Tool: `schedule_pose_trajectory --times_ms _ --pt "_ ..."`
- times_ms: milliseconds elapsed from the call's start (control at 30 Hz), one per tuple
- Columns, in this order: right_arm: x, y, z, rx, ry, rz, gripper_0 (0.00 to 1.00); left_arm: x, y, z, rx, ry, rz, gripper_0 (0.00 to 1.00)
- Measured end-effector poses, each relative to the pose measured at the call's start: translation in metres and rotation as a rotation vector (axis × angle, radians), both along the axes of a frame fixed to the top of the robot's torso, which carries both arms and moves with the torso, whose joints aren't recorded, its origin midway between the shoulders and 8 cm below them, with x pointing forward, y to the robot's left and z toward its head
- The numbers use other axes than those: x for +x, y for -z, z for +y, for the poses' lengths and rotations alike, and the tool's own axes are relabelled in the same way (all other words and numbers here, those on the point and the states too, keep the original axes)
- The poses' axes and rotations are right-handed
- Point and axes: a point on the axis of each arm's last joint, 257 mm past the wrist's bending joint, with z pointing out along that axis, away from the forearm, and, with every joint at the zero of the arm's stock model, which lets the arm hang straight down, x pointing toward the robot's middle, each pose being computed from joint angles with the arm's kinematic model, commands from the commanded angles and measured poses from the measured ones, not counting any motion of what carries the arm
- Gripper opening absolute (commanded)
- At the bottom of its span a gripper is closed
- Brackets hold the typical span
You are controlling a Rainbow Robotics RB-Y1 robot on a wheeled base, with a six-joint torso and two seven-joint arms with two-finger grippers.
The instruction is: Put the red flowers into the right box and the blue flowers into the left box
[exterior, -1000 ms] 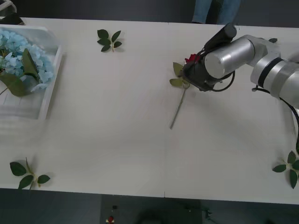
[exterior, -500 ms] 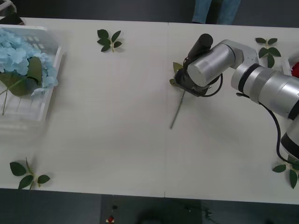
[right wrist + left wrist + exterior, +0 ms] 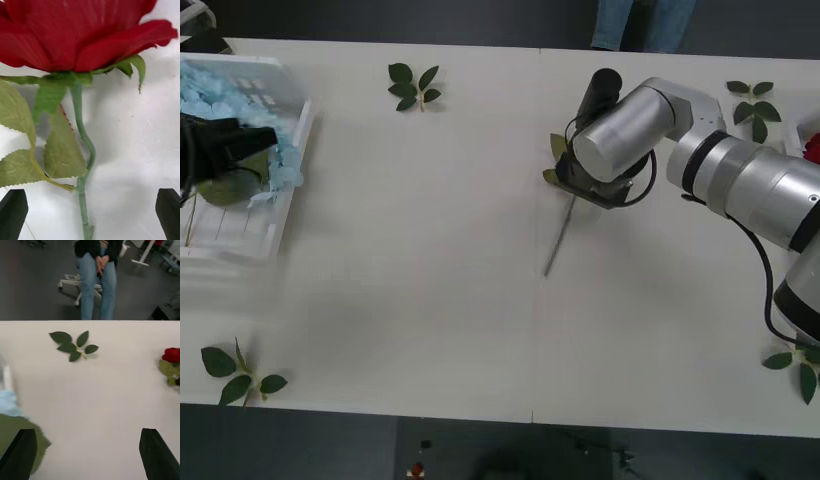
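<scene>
The right claw [image 3: 90, 213] hangs wide open over a red flower [image 3: 80, 33] lying on the surface [image 3: 430, 300], while the left claw [image 3: 90, 453], also open and empty, hovers over the left box [image 3: 285, 185].

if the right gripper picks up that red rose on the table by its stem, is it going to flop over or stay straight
Probably it droops at the bloom end: the red rose has a big head on a thin green stem with a kink in it. It looks light, so it should lift easily. The stem is narrow against the open right gripper, so it may twist or slip unless pinched squarely.
</scene>
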Motion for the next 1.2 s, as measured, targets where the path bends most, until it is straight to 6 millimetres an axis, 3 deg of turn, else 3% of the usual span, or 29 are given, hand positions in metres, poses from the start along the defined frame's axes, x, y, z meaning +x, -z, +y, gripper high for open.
schedule_pose_trajectory --times_ms 267,367,400,600,633,700,733,767,800,1200 --pt "-0.007 0.007 0.006 -0.018 -0.004 0.025 1.00 0.004 0.027 -0.096 0.063 0.188 0.049 0.79" --pt "-0.011 0.012 0.010 -0.011 -0.004 0.040 1.00 0.002 0.038 -0.121 0.068 0.238 0.073 1.00" --pt "-0.013 0.015 0.012 -0.010 -0.007 0.042 1.00 0.000 0.042 -0.129 0.061 0.255 0.081 1.00" --pt "-0.017 0.027 0.009 -0.055 -0.041 0.042 1.00 -0.039 0.072 -0.169 0.022 0.453 0.156 1.00" --pt "-0.017 0.027 0.009 -0.056 -0.042 0.042 0.97 -0.047 0.072 -0.175 0.007 0.496 0.153 1.00" --pt "-0.017 0.026 0.009 -0.052 -0.041 0.042 0.60 -0.058 0.068 -0.182 -0.027 0.557 0.139 1.00" --pt "-0.017 0.026 0.011 -0.046 -0.039 0.044 0.51 -0.061 0.067 -0.182 -0.034 0.570 0.136 1.00" --pt "-0.018 0.026 0.012 -0.040 -0.037 0.046 0.18 -0.063 0.065 -0.182 -0.033 0.584 0.128 1.00" --pt "-0.018 0.025 0.012 -0.036 -0.036 0.047 0.00 -0.066 0.062 -0.182 -0.028 0.600 0.117 1.00" --pt "-0.018 0.025 0.013 -0.027 -0.032 0.050 0.00 -0.112 0.044 -0.186 -0.065 0.788 0.065 1.00"
